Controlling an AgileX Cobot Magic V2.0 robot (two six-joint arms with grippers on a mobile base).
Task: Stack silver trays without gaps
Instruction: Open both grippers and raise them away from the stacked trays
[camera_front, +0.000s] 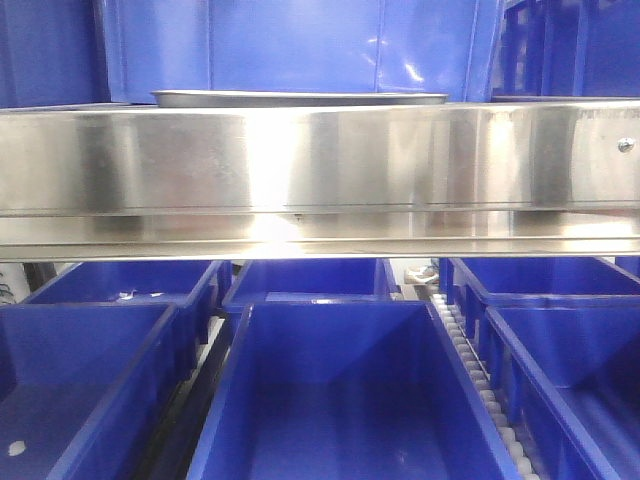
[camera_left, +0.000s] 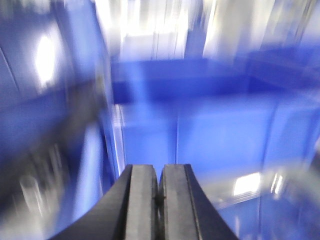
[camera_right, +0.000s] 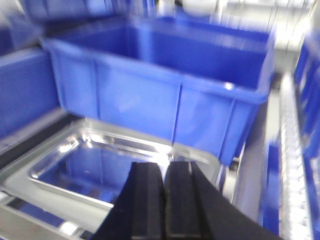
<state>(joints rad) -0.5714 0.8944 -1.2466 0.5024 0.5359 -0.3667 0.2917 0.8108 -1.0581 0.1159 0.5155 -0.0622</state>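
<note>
Tray position: the silver tray lies flat on the level behind the steel rail. Only its out-turned rim shows above the rail's top edge, slightly left of the rail's middle. A blue bin stands close behind it. From the right wrist view the silver tray is seen from above, with flat rim, rounded corners and a reflective bottom, and the bin's wall runs along its far rim. Whether this is one tray or several nested, cannot tell. The right gripper hangs in front of the tray's near right part, fingers pressed together with nothing between them; its height over the tray is unclear. The left gripper has its fingers together too and is empty — that view is badly smeared, with only blue bin shapes behind. Below the rail stand the lower blue bins in rows, with a roller track between two of them.
</note>
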